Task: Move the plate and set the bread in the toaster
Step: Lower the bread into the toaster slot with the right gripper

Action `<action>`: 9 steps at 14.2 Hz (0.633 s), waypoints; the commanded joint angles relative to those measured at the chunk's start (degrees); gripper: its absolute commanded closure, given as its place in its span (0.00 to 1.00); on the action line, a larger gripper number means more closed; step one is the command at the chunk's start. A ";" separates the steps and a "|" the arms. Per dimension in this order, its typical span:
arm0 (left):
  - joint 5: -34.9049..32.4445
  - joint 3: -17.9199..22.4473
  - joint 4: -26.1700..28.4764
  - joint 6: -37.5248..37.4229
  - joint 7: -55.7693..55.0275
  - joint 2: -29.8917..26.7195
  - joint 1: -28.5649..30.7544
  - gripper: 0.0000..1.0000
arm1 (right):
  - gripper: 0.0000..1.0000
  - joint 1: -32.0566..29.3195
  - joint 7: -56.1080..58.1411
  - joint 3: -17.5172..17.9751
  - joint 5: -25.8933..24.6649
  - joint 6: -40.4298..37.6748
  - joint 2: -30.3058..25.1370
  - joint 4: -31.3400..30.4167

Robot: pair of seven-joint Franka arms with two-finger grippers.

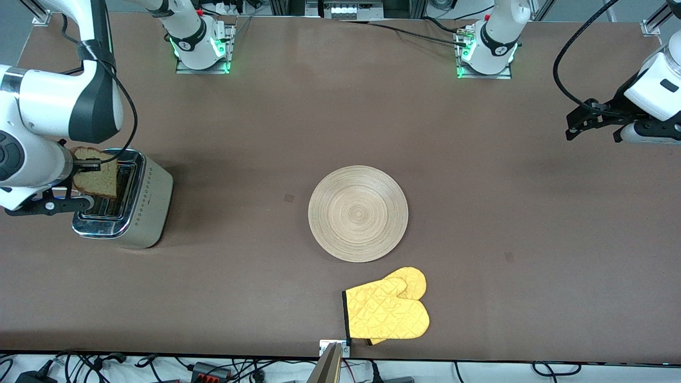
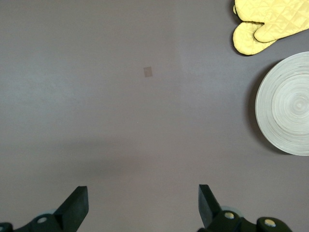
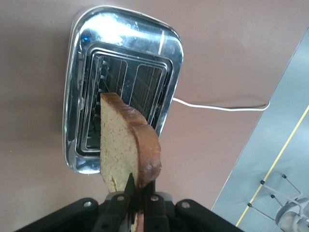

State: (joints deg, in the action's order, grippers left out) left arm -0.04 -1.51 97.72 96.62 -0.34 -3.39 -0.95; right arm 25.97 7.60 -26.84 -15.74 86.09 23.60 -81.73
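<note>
The bread (image 1: 96,178) is up in the air over the toaster (image 1: 125,202), pinched by its edge between the closed fingers of the right gripper (image 1: 88,166). The slice stands on edge, and its flat faces run along the same line as the two slots below it.

The table (image 1: 266,122) is covered with a plain brown mat that shows a few small darker patches. Both arm bases stand along its edge, with green lights at their feet, and cables lie on the floor at the edge nearest to the front camera.

The toaster sits at the right arm's end of the table; its long axis runs roughly from the bases toward the front camera. The plate (image 1: 358,214) lies flat in the middle of the table, with nothing on it. A yellow oven mitt (image 1: 387,310) lies just beside the plate, nearer to the front camera.

The left gripper (image 1: 593,127) waits over the left arm's end of the table with its fingers spread wide and nothing between them.

Only the right wrist view shows the white cord (image 3: 219,107). The left wrist view shows the plate and the mitt apart.
</note>
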 commanded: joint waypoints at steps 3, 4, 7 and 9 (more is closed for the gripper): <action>-0.66 -0.86 -3.76 -0.64 1.04 2.51 0.87 0.00 | 1.00 -0.22 0.31 0.38 -0.70 0.74 2.42 1.75; -0.66 -0.78 -3.94 -0.90 1.04 2.60 0.87 0.00 | 1.00 -0.31 -0.30 0.38 -0.69 1.44 2.42 1.75; -0.66 -0.86 -3.94 -1.17 1.04 2.43 0.95 0.00 | 1.00 -0.31 -4.95 0.38 -0.17 3.03 3.12 1.75; -0.66 -0.86 -4.03 -1.17 1.13 2.43 0.95 0.00 | 1.00 -0.48 -7.68 0.38 3.07 3.12 3.30 1.84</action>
State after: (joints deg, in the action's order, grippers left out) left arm -0.04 -1.69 95.62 96.69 -0.34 -1.71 -0.70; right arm 26.01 2.70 -26.76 -14.92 89.40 26.10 -81.52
